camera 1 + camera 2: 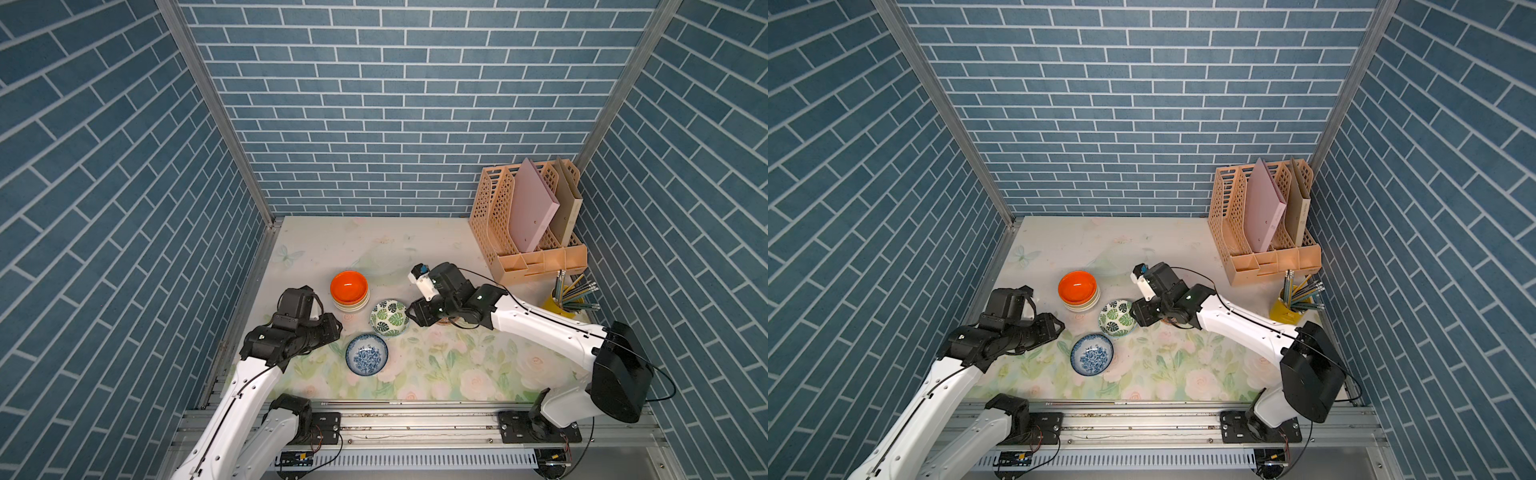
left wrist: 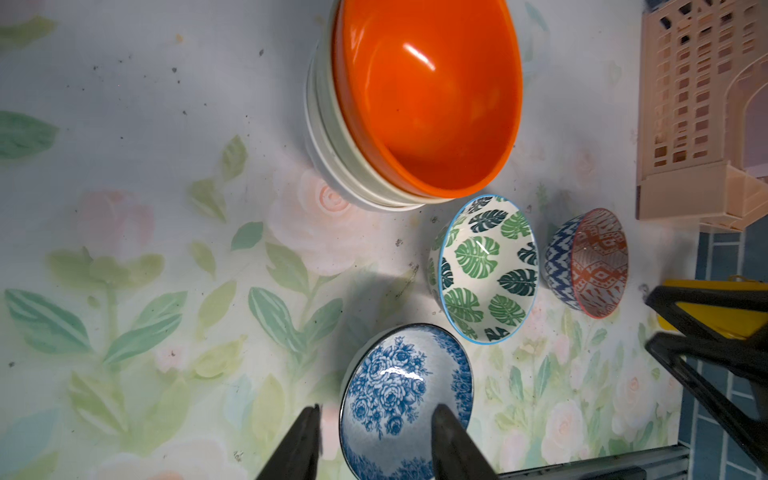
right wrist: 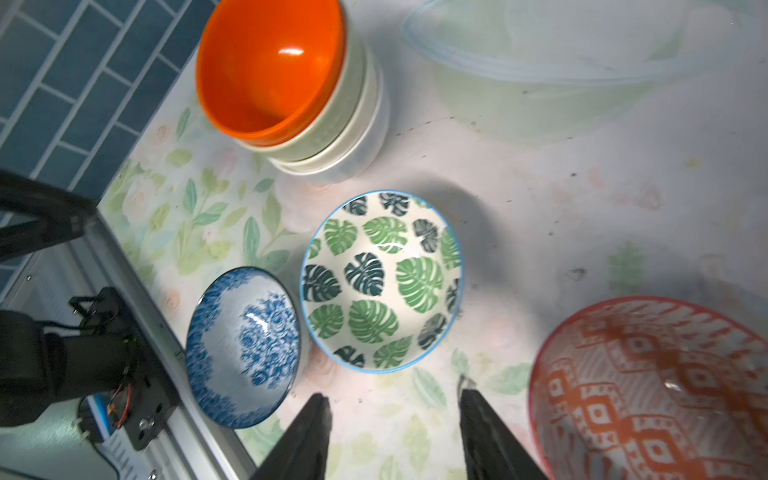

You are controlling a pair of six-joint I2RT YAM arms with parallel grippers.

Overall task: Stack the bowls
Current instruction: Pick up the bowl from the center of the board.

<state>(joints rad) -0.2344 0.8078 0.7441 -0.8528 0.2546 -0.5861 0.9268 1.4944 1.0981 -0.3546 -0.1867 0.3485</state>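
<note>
A glossy orange bowl (image 1: 349,286) (image 1: 1076,286) tops a nested stack of pale green, cream and white bowls (image 3: 357,120). Three bowls stand alone on the mat: the green-leaf print bowl (image 1: 389,318) (image 3: 380,282), the blue-white floral bowl (image 1: 367,354) (image 2: 405,399), and the orange-red geometric bowl (image 2: 596,264) (image 3: 656,390), which my right arm mostly hides in both top views. My left gripper (image 1: 336,326) (image 2: 378,409) hangs open to the back left of the floral bowl. Just short of the leaf bowl, my right gripper (image 1: 409,313) (image 3: 392,392) is open and empty, with the geometric bowl beside it.
A peach file organizer (image 1: 528,224) with folders stands at the back right. In front of it is a yellow cup of pencils (image 1: 569,299). A clear plastic container (image 3: 561,41) lies behind the bowls. Blue brick walls close in three sides, and a metal rail (image 1: 415,419) runs along the front.
</note>
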